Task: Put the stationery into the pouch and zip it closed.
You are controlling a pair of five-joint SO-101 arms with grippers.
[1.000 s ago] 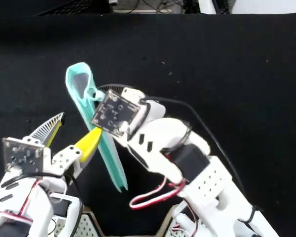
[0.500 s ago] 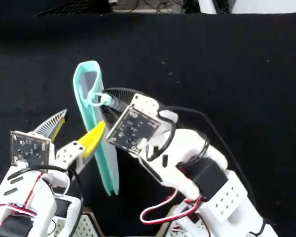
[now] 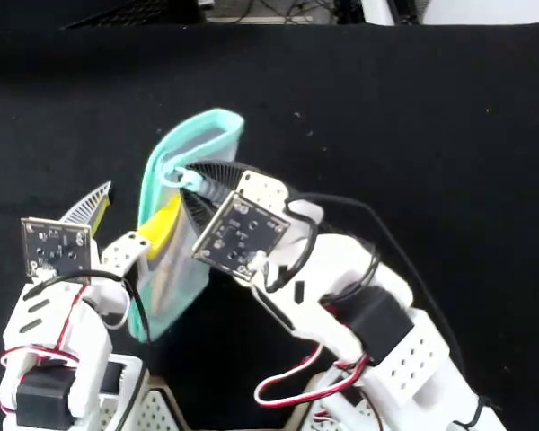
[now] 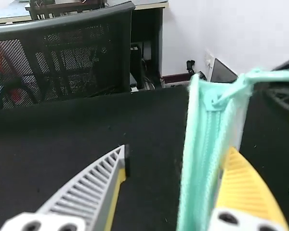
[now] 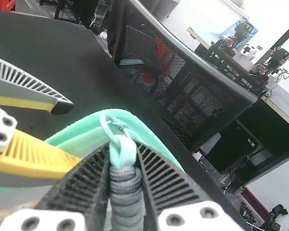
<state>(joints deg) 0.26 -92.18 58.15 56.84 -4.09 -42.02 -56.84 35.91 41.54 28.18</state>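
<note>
**Operator:** High view, status?
**Technician:** The mint-green fabric zip pouch [image 3: 190, 148] sits between both grippers. The right gripper [image 3: 189, 182] is clenched on the grey cord zip pull [image 3: 208, 190]. The left gripper [image 3: 136, 205] stands released.

**Operator:** Left wrist view, hazard?
**Technician:** The pouch only touches the yellow ribbed finger [image 4: 241, 187], and the grey ribbed finger [image 4: 91, 187] is well apart. Unclamped, the pouch would likely follow the pull instead of zipping.

**Operator:** Right wrist view?
**Technician:** A sharp tug could slip the cord from the jaws.
</note>
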